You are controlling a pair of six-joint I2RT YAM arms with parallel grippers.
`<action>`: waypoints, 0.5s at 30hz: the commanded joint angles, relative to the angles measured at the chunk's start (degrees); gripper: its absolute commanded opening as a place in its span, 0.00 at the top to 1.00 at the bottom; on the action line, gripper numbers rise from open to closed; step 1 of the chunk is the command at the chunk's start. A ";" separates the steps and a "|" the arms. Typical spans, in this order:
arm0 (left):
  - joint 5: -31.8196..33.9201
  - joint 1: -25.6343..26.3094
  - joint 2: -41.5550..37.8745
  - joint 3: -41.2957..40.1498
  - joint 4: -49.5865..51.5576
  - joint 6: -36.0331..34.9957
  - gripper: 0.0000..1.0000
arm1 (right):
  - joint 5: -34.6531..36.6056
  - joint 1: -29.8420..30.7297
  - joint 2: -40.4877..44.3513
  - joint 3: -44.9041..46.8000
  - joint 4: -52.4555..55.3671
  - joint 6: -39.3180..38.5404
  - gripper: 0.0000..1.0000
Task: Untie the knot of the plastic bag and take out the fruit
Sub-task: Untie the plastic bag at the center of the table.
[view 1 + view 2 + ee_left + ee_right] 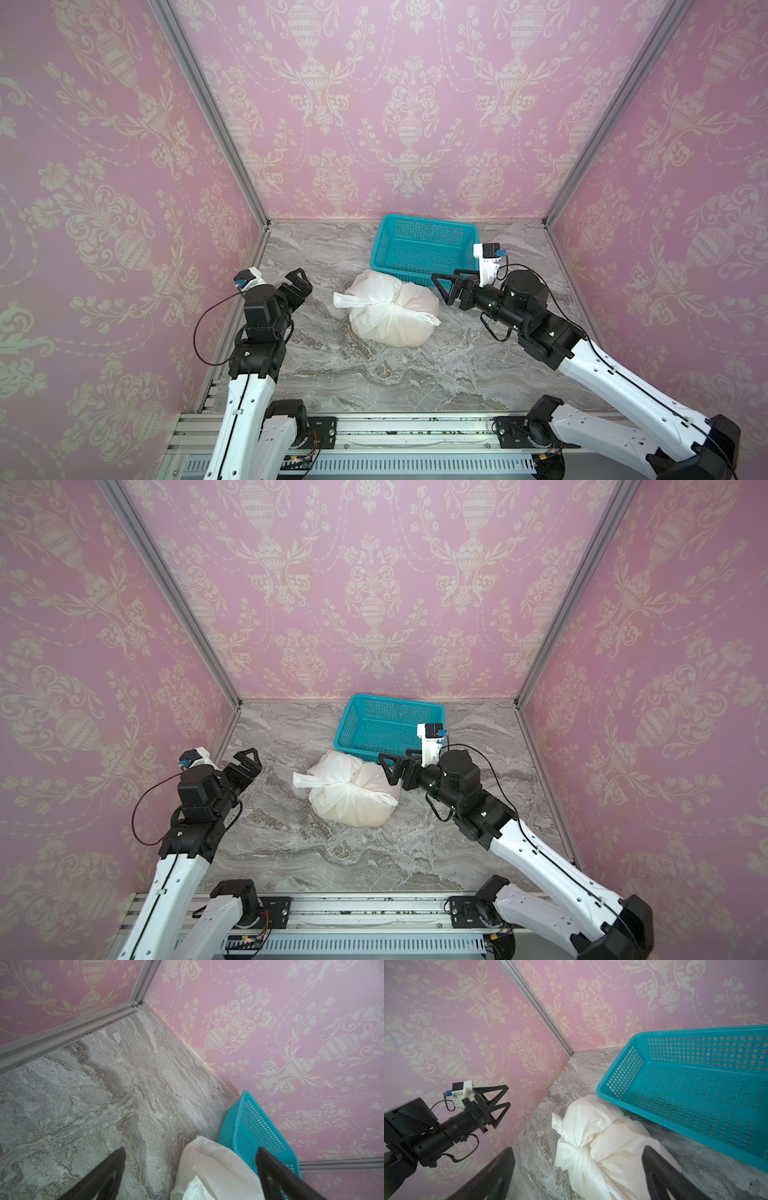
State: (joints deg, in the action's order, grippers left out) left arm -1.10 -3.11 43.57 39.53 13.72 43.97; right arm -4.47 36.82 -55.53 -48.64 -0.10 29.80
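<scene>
In both top views, a thin, crinkly, translucent white plastic bag (395,311) lies closed near the middle of a grey marble-patterned tabletop (374,374), just in front of an empty teal mesh plastic basket (428,221) that stands by the pink patterned back wall. The knot (375,306) sits on top of the bag, a twisted bunch with 2 flat tails sticking out to either side. The left gripper (300,284) hangs above the table, apart from the bag, with its jaws spread and nothing in them. The right gripper (440,289) hangs close to the bag's other end, near the basket's front corner, also spread wide and empty. In the left wrist view, 2 dark fingers (108,1174) frame bare table, with a bulge of the bag (212,1169) and the basket's side (259,1126) between them; the knot is out of sight here. In the right wrist view, the knot (577,1145) shows most clearly, cinched tight between 2 puffed lobes of plastic, and the left gripper (508,1095) is seen across the table with its fingers parted. The fruit is hidden inside the bag – only a faint peach tint shows through. By the look of things, none of the task is done: the knot is tied, neither gripper touches the bag, and both the untying and the removal of every fruit lie ahead.
</scene>
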 commanded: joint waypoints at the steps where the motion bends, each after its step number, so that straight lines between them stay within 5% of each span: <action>1: -4.94 1.12 4.79 5.99 3.24 -3.33 0.07 | -0.23 0.73 -0.23 -2.70 5.02 -4.73 0.09; 9: -2.17 10.34 12.21 12.88 8.34 -8.19 0.13 | 8.25 9.78 -3.82 -4.41 13.82 -5.74 0.14; 15: -5.73 12.48 16.10 13.86 7.38 -10.39 0.14 | 16.87 15.84 -9.60 -6.57 19.56 -3.79 0.17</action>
State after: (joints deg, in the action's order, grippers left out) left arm -4.58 8.82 58.26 51.55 19.40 36.62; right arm 6.11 51.33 -63.11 -53.06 14.72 25.63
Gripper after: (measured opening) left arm 0.862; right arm 0.838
